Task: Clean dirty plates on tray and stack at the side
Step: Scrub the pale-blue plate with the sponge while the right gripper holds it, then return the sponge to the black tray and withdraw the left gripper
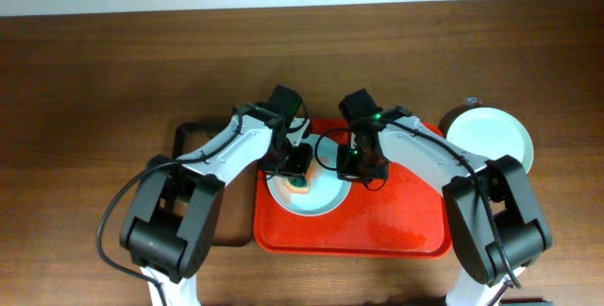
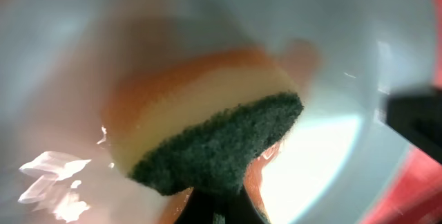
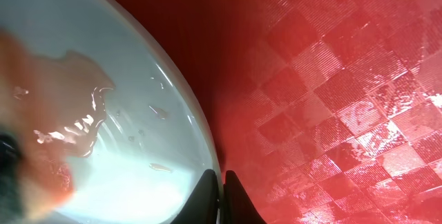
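Black tray [image 1: 186, 128]: far left on the table, partly under the left arm, no part in the wiping
Left gripper [image 1: 298, 176]: clenched on a sponge [image 2: 207, 131], which it holds down into the plate with the green scouring face showing toward the wrist camera
Dirty plate [image 1: 321, 200]: lies flat in the left half of the tray; the right wrist view shows a wet, reddish-tinted film and droplets on its glossy surface, so I judge the wipe to be under way, not finished
Right gripper [image 1: 351, 162]: fingers drawn together on the plate's right rim, pinning it while the sponge works
Tray [image 1: 396, 221]: red, wet-looking base; only this one plate is on it, and the rest of it is bare
Side stack [image 1: 491, 138]: pale plates off the tray's top right corner, top one clean; how many lie there cannot be told from above
Done: apparently every plate but one is off the tray and set aside
Left: finish scrubbing the centre, lift the plate, add it to the side stack
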Robot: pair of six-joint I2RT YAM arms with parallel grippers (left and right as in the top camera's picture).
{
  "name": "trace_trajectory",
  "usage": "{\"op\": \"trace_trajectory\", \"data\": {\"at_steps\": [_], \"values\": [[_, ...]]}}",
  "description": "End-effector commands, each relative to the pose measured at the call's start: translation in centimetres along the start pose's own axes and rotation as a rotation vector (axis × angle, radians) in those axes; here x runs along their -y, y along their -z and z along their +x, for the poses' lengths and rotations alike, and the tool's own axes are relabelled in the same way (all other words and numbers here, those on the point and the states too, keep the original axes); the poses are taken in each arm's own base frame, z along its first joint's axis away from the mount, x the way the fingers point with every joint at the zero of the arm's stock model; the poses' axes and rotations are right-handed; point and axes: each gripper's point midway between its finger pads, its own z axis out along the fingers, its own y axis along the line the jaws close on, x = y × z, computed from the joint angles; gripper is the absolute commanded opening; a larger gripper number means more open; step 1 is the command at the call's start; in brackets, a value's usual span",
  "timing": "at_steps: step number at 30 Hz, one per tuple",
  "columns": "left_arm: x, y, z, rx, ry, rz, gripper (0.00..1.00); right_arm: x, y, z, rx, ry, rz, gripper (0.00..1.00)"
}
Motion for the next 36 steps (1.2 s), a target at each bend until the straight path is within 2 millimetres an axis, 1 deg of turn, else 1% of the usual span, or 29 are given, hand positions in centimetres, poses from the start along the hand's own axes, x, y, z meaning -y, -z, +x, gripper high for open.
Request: {"op": "trace_trajectory", "data": {"at_steps": [1, 3, 4, 5, 6, 7, 8, 11, 13, 15, 16, 17, 18, 19, 21, 22, 23, 24, 25, 26, 27, 28, 29, 31, 32, 35, 36], "values": [[2.0, 0.0, 0.6, -0.053, -0.016, 0.179, 0.0, -0.4, 0.5, 0.1, 0.018, 0.01, -0.004, 0.05], [1.7, 3.7, -1.2, 0.061, -0.018, 0.183, 0.0, -0.4, 0.5, 0.1, 0.018, 0.01, -0.004, 0.05], [0.9, 5.4, -1.9, 0.121, -0.027, 0.116, 0.0, -0.4, 0.5, 0.1, 0.018, 0.011, -0.004, 0.05], [-0.1, 6.0, -2.1, 0.148, -0.029, 0.045, 0.0, -0.4, 0.5, 0.1, 0.018, 0.01, -0.004, 0.05], [-0.9, 6.0, -2.1, 0.15, -0.02, -0.005, 0.0, -0.4, 0.5, 0.1, 0.018, 0.01, -0.004, 0.05], [-1.9, 5.8, -1.9, 0.144, -0.011, -0.058, 0.0, -0.4, 0.5, 0.1, 0.018, 0.01, -0.004, 0.05], [-2.4, 5.5, -1.8, 0.14, -0.004, -0.082, 0.0, -0.4, 0.5, 0.1, 0.018, 0.011, -0.004, 0.05], [-3.3, 3.6, -0.6, 0.115, 0.008, -0.084, 0.0, -0.4, 0.5, 0.1, 0.018, 0.01, -0.004, 0.05], [-3.2, 1.6, 0.2, 0.094, 0.006, -0.066, 0.0, -0.4, 0.5, 0.1, 0.019, 0.01, -0.005, 0.05], [-2.7, -0.8, 1.4, 0.07, 0.024, -0.062, 0.0, -0.4, 0.5, 0.1, 0.018, 0.01, -0.005, 0.05], [-2.4, -1.2, 1.7, 0.063, 0.02, -0.052, 0.0, -0.4, 0.5, 0.1, 0.019, 0.01, -0.005, 0.05], [-0.9, -1.7, 2.3, 0.04, -0.001, -0.003, 0.0, -0.4, 0.5, 0.1, 0.019, 0.01, -0.005, 0.05], [0.9, -1.8, 2.8, 0.018, -0.018, 0.072, 0.0, -0.4, 0.5, 0.1, 0.018, 0.01, -0.005, 0.05], [2.3, -1.3, 2.7, 0.008, -0.02, 0.149, 0.0, -0.4, 0.5, 0.1, 0.018, 0.01, -0.004, 0.05], [2.2, 0.6, 1.9, 0.027, 0.003, 0.163, 0.0, -0.4, 0.5, 0.1, 0.017, 0.011, -0.004, 0.05], [1.8, 3.9, 0.9, 0.081, 0.024, 0.167, 0.0, -0.4, 0.5, 0.1, 0.017, 0.01, -0.003, 0.05], [1.7, 6.1, 0.4, 0.129, 0.027, 0.171, 0.0, -0.4, 0.5, 0.1, 0.018, 0.01, -0.003, 0.05], [0.8, 9.1, 0.2, 0.208, 0.034, 0.113, 0.0, -0.4, 0.5, 0.1, 0.019, 0.01, -0.002, 0.05], [-0.8, 10.7, 0.4, 0.246, 0.055, 0.028, 0.0, -0.4, 0.5, 0.1, 0.018, 0.01, -0.002, 0.05], [-3.0, 12.5, 1.1, 0.278, 0.101, -0.082, 0.0, -0.4, 0.5, 0.1, 0.018, 0.01, -0.001, 0.05], [-6.1, 14.5, 2.3, 0.297, 0.172, -0.222, 0.0, -0.3, 0.5, 0.1, 0.018, 0.01, -0.001, 0.05], [-7.8, 15.2, 3.3, 0.28, 0.209, -0.291, 0.0, -0.3, 0.5, 0.1, 0.018, 0.01, -0.001, 0.05], [-9.1, 15.1, 4.6, 0.236, 0.242, -0.33, 0.0, -0.4, 0.5, 0.1, 0.019, 0.01, -0.001, 0.05], [-10.8, 14.0, 6.3, 0.184, 0.273, -0.407, 0.0, -0.4, 0.5, 0.1, 0.019, 0.01, -0.001, 0.05], [-11.4, 13.5, 6.7, 0.175, 0.279, -0.431, 0.0, -0.3, 0.5, 0.1, 0.018, 0.01, -0.001, 0.05], [-12.7, 10.3, 7.9, 0.168, 0.283, -0.438, 0.04, -0.4, 0.5, 0.1, 0.019, 0.01, -0.002, 0.05], [-13.0, 9.5, 8.1, 0.173, 0.282, -0.437, 0.04, -0.4, 0.5, 0.1, 0.019, 0.01, -0.001, 0.05]]}}
